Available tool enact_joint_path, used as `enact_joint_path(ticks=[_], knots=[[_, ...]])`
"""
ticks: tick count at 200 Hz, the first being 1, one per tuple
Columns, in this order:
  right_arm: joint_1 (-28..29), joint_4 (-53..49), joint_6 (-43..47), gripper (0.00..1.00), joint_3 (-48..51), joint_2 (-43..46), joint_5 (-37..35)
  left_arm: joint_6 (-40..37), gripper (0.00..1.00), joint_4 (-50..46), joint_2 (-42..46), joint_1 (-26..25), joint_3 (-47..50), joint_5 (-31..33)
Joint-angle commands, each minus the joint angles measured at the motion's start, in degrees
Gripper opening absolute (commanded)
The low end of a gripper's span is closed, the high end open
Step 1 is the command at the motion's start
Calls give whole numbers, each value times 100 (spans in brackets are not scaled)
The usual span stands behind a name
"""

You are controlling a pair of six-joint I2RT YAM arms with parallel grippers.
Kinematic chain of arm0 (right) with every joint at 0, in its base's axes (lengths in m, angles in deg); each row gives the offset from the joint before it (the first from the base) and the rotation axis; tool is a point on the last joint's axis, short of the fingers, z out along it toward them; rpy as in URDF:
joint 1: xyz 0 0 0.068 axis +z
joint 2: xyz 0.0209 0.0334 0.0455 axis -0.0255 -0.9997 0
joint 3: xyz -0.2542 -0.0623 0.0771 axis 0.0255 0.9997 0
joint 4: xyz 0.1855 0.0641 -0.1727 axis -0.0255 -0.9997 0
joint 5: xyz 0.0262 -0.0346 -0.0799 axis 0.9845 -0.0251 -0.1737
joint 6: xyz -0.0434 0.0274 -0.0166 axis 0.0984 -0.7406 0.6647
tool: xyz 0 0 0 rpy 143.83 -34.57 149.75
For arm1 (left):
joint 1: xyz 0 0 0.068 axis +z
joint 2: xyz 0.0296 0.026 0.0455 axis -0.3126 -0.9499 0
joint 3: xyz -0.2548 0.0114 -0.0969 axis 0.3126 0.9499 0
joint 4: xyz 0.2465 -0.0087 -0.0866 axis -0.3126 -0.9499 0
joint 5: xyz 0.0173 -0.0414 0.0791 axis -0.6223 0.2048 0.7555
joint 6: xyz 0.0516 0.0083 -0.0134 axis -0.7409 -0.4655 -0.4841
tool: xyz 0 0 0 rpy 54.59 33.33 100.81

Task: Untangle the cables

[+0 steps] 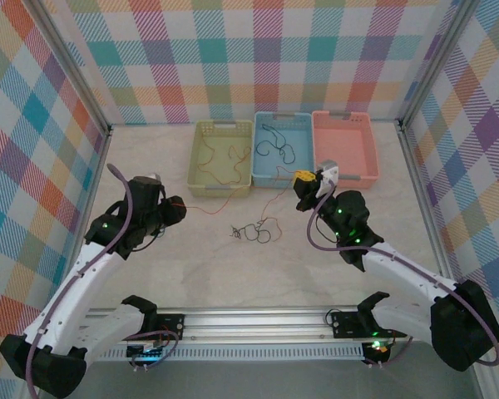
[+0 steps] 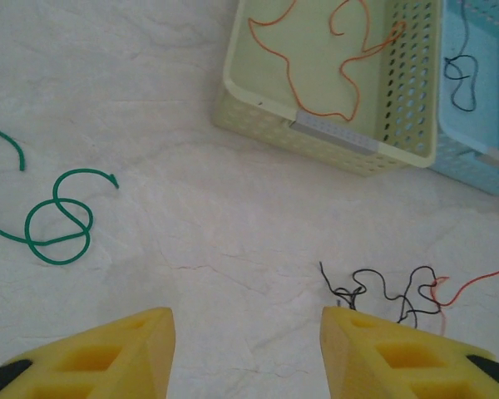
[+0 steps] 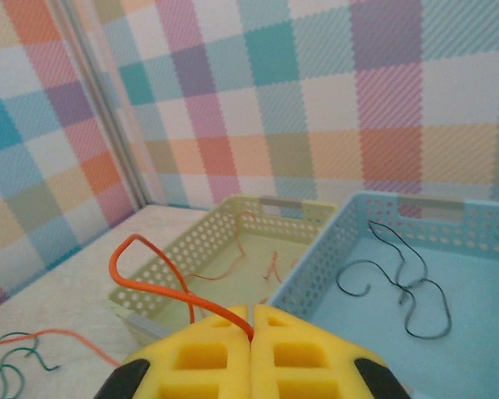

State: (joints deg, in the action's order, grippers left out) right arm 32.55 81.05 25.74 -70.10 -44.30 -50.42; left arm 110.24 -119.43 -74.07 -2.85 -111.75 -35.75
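A small tangle of black cables [image 1: 254,231] lies on the table's middle, seen just past my left gripper's right finger as black cables [image 2: 382,291] with a red strand [image 2: 474,287]. My left gripper [image 2: 248,320] [image 1: 176,212] stands open over bare table, nothing between its fingers. A green cable [image 2: 58,220] lies loose to its left. My right gripper [image 3: 251,320] [image 1: 303,177] is shut on an orange-red cable [image 3: 150,283] that loops up to the left, in front of the baskets.
Three baskets stand in a row at the back: yellow basket [image 1: 201,158] holding orange cables [image 2: 333,58], blue basket [image 1: 303,120] holding a black cable [image 3: 399,283], pink basket [image 1: 345,145]. A thin red cable [image 1: 206,208] hangs in the air in front of the yellow basket.
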Motion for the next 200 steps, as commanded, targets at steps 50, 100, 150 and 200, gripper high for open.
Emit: enact_joint_path(ticks=[50,100,150,200], knots=[[10,-93,1,0,-624,46,453,-112,51,52,85,67,48,-382],[11,-146,27,0,-733,-13,443,-115,57,84,212,67,13,-611],[11,-330,-4,0,-770,-113,447,-112,58,178,235,67,87,-707],[-212,-299,-283,0,-707,-60,537,-184,59,177,186,67,39,-695]])
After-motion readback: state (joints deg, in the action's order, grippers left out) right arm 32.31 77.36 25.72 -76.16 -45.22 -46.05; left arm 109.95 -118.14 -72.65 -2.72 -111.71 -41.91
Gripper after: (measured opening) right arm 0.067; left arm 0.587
